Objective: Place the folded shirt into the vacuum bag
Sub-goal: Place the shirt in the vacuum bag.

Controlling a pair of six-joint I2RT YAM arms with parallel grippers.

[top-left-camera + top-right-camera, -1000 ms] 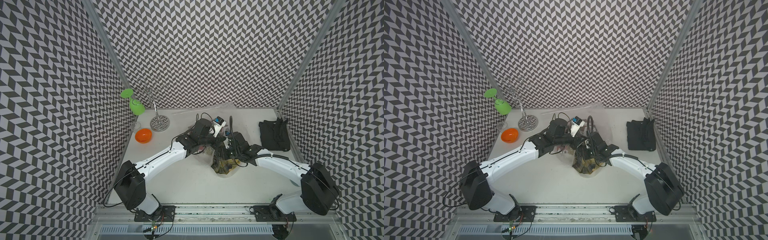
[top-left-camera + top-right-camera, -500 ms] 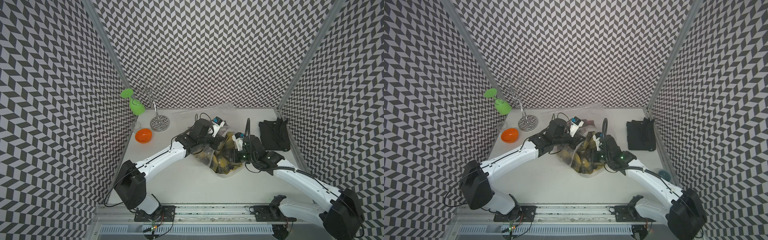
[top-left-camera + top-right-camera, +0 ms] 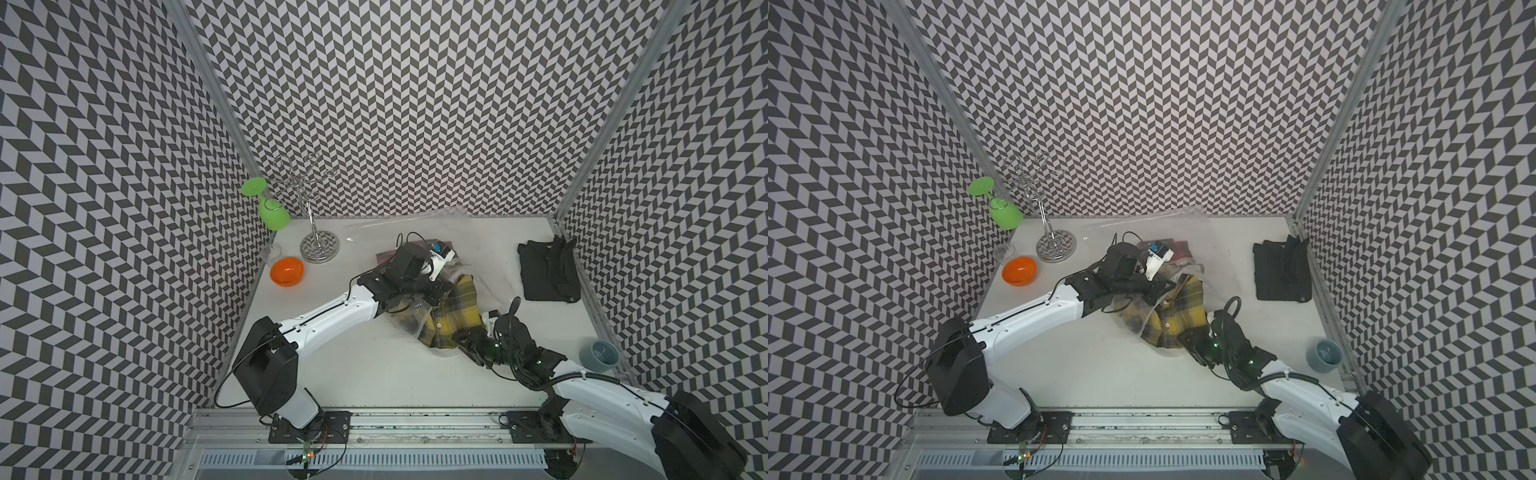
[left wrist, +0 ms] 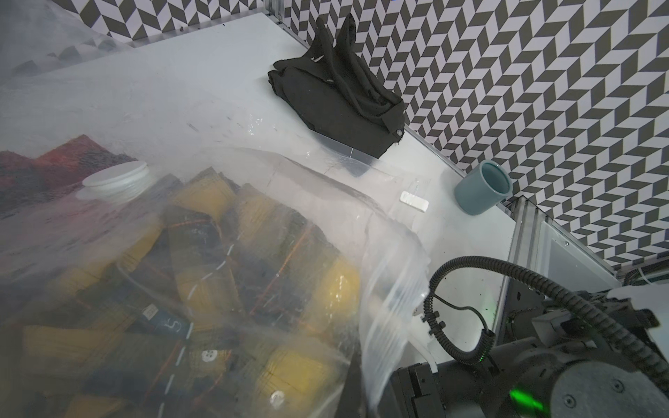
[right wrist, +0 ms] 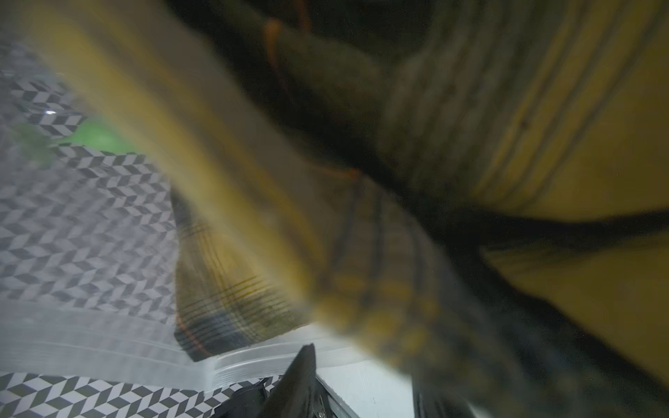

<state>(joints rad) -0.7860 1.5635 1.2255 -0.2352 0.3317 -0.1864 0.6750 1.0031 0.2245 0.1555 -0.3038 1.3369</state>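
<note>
Folded plaid shirt (image 3: 451,316), mid-bench (image 3: 374,374), partly inside vacuum bag (image 3: 405,320) mouth: light, soft, floppy, likely unfolds if dragged; best hold = thick folded edge nr front; bag film slick; L fingers (image 3: 1156,287) closed, prob. on bag's top film; R fingers (image 3: 463,336) at shirt edge, state can't tell.

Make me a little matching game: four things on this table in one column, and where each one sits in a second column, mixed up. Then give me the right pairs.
Things
1. orange bowl
2. green glass
3. blue-grey cup
4. yellow checked shirt

Places
A. hanging foot-up from the wire rack
B. partly in the clear bag
C. on the table, beside the rack's base
D. on the table, near its right edge

Pairs: 1-C, 2-A, 3-D, 4-B
</note>
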